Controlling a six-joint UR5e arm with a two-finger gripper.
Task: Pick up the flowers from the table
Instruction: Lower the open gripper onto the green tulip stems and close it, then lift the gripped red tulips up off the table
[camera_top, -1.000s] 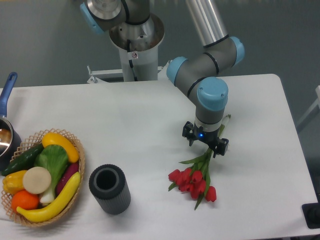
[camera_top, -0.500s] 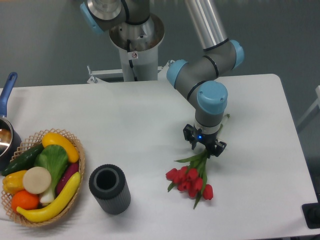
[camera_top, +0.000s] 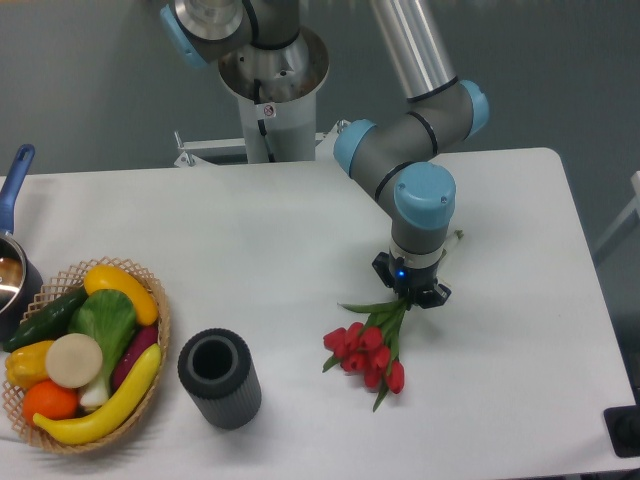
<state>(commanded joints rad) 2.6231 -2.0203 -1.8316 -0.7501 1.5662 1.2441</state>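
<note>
The flowers (camera_top: 365, 349) are a small bunch of red tulip buds with green stems and leaves. They hang from my gripper (camera_top: 411, 290), buds down and to the left, over the right half of the white table (camera_top: 260, 240). The gripper is shut on the green stems, whose top end sticks out behind it near the wrist. Whether the buds still touch the tabletop, I cannot tell.
A dark grey ribbed cylinder cup (camera_top: 219, 377) stands at the front, left of the flowers. A wicker basket (camera_top: 157, 300) of vegetables sits at the front left. A pot with a blue handle (camera_top: 14, 180) is at the left edge. The arm's base (camera_top: 272, 80) stands behind the table.
The gripper's fingers have closed on the stems. The bunch has swung and shifted left, and the buds have risen a little.
</note>
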